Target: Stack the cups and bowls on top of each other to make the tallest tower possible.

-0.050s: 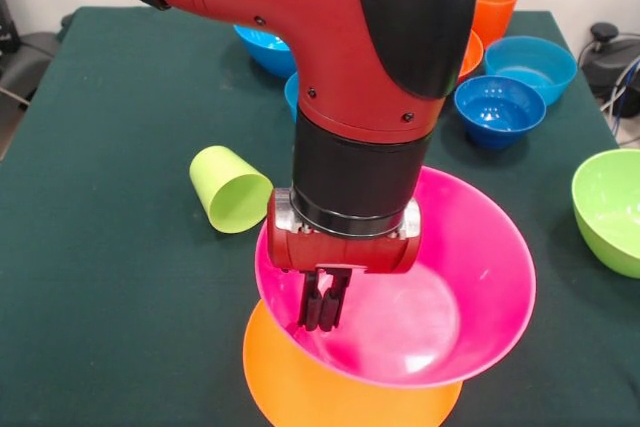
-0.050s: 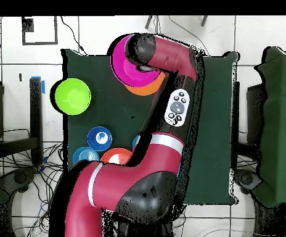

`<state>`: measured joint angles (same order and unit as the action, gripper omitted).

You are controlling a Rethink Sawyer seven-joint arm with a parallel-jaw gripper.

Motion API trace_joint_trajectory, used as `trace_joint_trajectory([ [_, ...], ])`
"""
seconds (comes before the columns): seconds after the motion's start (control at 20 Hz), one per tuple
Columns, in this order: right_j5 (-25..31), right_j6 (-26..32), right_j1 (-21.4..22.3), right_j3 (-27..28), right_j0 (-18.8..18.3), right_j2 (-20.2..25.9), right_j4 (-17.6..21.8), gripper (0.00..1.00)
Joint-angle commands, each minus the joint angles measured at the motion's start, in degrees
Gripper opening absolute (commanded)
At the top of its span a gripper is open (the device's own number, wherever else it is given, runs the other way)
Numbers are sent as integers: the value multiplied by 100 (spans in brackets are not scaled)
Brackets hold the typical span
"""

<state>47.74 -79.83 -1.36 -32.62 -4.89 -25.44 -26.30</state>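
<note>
Pink glossy plastic bowl (image 1: pixel 440 297) with closed fingers (image 1: pixel 325 305) inside it, seated tilted on upturned light-orange bowl (image 1: pixel 300 387) below fingers. Slide-off risked if left off-centre.

Two cups showed in the front view: one lime-green cup (image 1: pixel 231 189) lying on its side, and one orange cup (image 1: pixel 495 9) standing upright at the far edge of the bench (image 1: pixel 110 277).

Bowls came to at least seven. One large pink bowl (image 1: pixel 440 277) sat on one large light-orange bowl (image 1: pixel 300 387) turned upside down. One lime-green bowl (image 1: pixel 610 209) stood off to the side. One red-orange bowl (image 1: pixel 471 52) was mostly hidden by the arm. Blue bowls numbered four in part or whole: a lighter blue one (image 1: pixel 532 65), a darker small one (image 1: pixel 499 107), one behind the arm (image 1: pixel 262 47), and a sliver of another (image 1: pixel 291 93).

One arm carried one hand (image 1: pixel 324 309).
</note>
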Motion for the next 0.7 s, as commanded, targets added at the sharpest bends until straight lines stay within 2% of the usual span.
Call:
trace_joint_trajectory([
  [0.05,622,-334,-68,-19,-68,321,349,0],
  [0.7,585,-290,-27,-99,-48,378,348,0],
])
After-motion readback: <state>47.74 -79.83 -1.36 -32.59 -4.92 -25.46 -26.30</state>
